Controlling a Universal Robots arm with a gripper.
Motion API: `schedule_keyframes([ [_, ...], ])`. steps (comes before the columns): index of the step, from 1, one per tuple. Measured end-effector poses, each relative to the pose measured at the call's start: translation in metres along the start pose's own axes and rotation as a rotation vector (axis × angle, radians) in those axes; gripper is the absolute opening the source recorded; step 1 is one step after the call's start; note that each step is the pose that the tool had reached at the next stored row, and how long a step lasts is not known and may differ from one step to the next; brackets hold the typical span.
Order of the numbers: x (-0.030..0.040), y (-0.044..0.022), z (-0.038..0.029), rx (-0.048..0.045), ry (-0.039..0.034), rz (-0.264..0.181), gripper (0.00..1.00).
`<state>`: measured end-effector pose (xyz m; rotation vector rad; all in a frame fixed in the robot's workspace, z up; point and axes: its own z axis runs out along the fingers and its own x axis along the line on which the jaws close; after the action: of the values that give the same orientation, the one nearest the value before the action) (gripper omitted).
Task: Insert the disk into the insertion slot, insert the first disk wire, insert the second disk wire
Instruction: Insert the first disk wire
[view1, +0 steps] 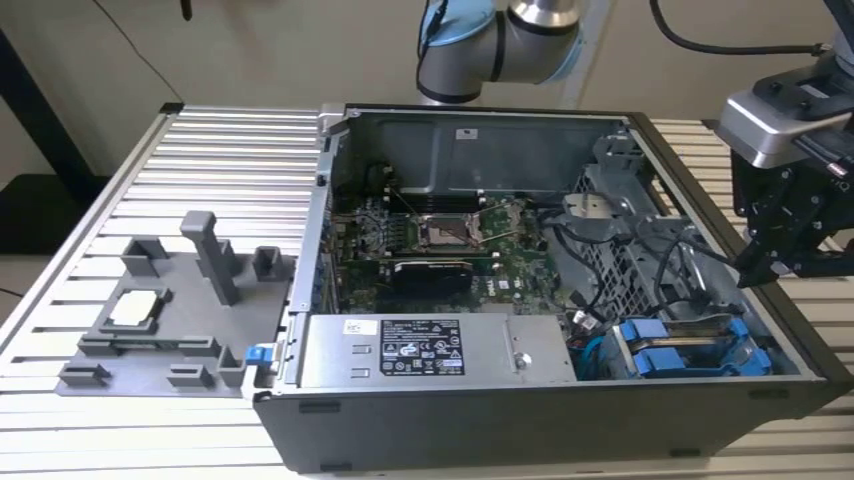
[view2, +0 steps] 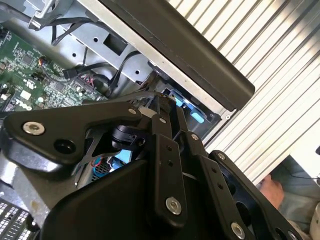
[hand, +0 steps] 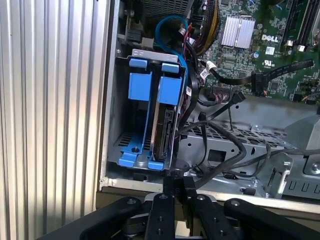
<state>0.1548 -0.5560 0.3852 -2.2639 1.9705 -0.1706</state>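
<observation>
The disk (hand: 163, 125) stands on edge inside the insertion slot (hand: 114, 100) of the grey drive cage, held in its bright blue carrier (hand: 170, 90). Beside it sits a second blue carrier (hand: 139, 85) with no drive showing in it. In the exterior view the blue carriers (view1: 678, 352) lie at the case's near corner on the exterior view's right. My gripper (hand: 176, 184) hovers just outside the cage's open end with its fingers nearly together. It hangs over the case's wall (view1: 755, 268) on the exterior view's right. Loose black wires (hand: 220, 142) trail beside the disk.
A grey labelled power-supply box (view1: 427, 350) sits beside the cage, with the green motherboard (view1: 441, 235) behind it. A grey plastic fixture (view1: 174, 300) stands on the slatted aluminium table (view1: 214, 150). A blue cable (hand: 170, 22) loops behind the cage. A person's hand (view2: 272, 189) is near the table edge.
</observation>
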Motion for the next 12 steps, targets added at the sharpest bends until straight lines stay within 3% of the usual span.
schedule_keyframes([
  [4,0.0000,0.0000,0.0007,-0.0038,-0.0008,0.000,0.19],
  [8,0.0000,0.0003,0.0020,-0.0462,-0.0057,0.005,0.19],
  [9,0.0000,0.0004,0.0026,-0.0533,-0.0065,0.008,0.19],
  [12,0.0003,0.0011,0.0056,-0.0560,-0.0040,0.029,0.19],
])
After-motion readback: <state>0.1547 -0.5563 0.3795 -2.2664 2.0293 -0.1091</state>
